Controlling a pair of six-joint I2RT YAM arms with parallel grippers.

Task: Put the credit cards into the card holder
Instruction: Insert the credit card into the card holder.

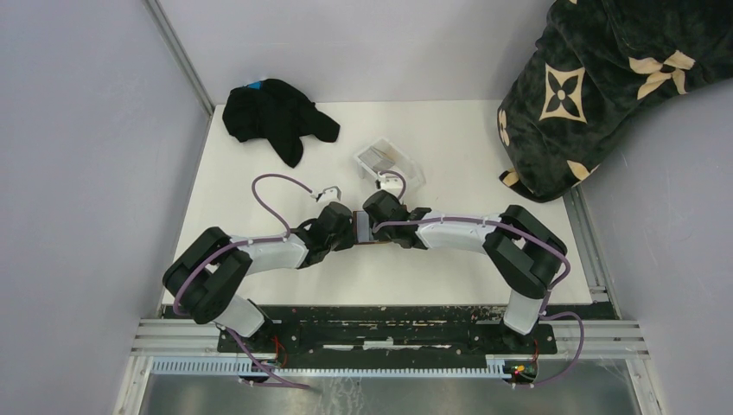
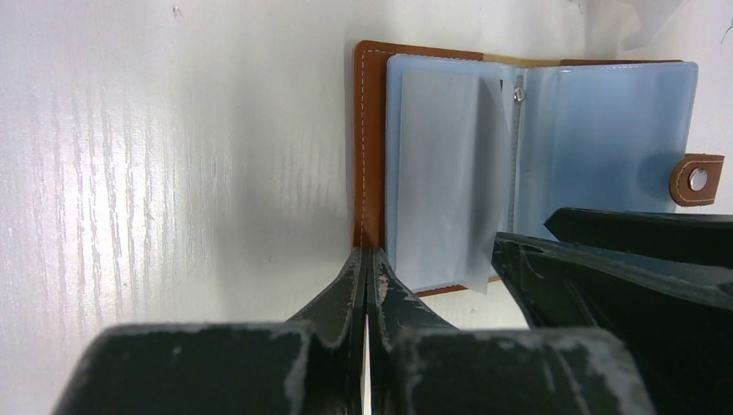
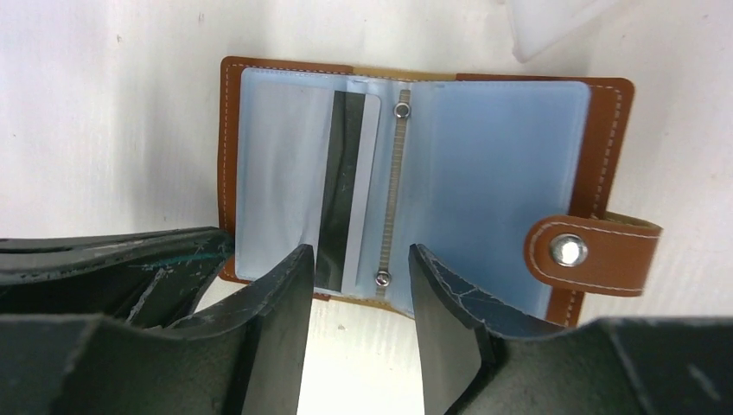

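Table [image 1: 449, 156] is plain white, boxed in by grey walls [image 1: 86, 130] on three sides, with an aluminium rail [image 1: 173, 333] running along the near edge where the two arms are bolted.

Quick count of what's on it:
- one black cloth [image 1: 272, 117] bunched up at the far left corner
- one dark blanket [image 1: 605, 86] with a beige flower pattern hanging over the far right corner
- one clear plastic tray [image 1: 389, 160] close to the far edge, roughly halfway along it, with greyish cards [image 1: 379, 158] inside. Too small to count them.
- one card holder [image 3: 432, 173], brown leather, lying open flat around the middle of the table, just on the near side of the tray. Two bluish clear sleeve pages are showing and its snap tab [image 3: 596, 251] sticks out to one side.
- one credit card [image 3: 346, 173] that I can actually make out: light grey with a dark stripe, sitting in the sleeve right beside the spine

Both arms meet over the holder. The left gripper [image 2: 367, 259] has its jaws pressed tight together right on the left edge of the brown cover, and it looks like it's pinching the leather there. The right gripper [image 3: 359, 255] has its jaws spread apart with nothing between them, hanging over the near edge of the holder around the spine.
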